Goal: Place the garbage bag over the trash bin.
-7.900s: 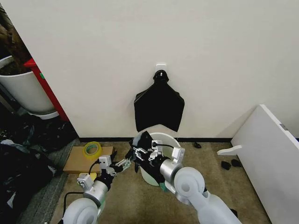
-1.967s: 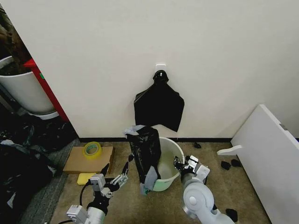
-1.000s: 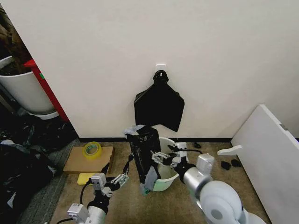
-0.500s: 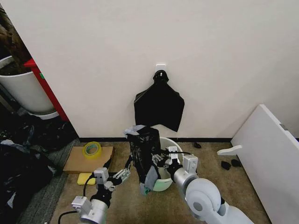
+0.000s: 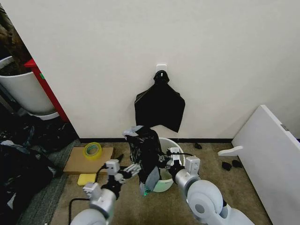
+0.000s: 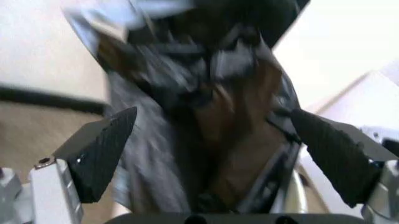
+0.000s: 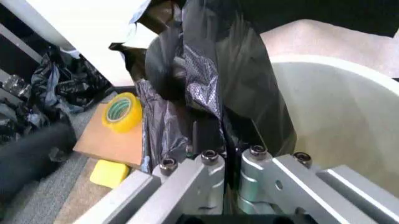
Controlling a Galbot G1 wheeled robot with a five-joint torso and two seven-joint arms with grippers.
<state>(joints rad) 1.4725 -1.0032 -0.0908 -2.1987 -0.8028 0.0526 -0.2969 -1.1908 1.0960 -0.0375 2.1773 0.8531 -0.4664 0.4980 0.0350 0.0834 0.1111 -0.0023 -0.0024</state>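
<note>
The garbage bag, glossy crinkled black plastic, stands bunched and upright over the near-left rim of the trash bin, a small pale bucket by the wall. My right gripper is at that rim. In the right wrist view it is shut, pinching a fold of the garbage bag, with the bin's pale inside beside it. My left gripper is just left of the bag. In the left wrist view it is open, with the garbage bag between its black fingertips.
A flat black bundle hangs from a wall hook behind the bin. A yellow tape roll lies on a cardboard box to the left, with a yellow sponge in front. A white board leans at the right. Black bags pile up at the far left.
My left gripper has moved right, up to the bag. My right gripper came in from the right onto the bag at the rim and holds there. The bag stays upright.
</note>
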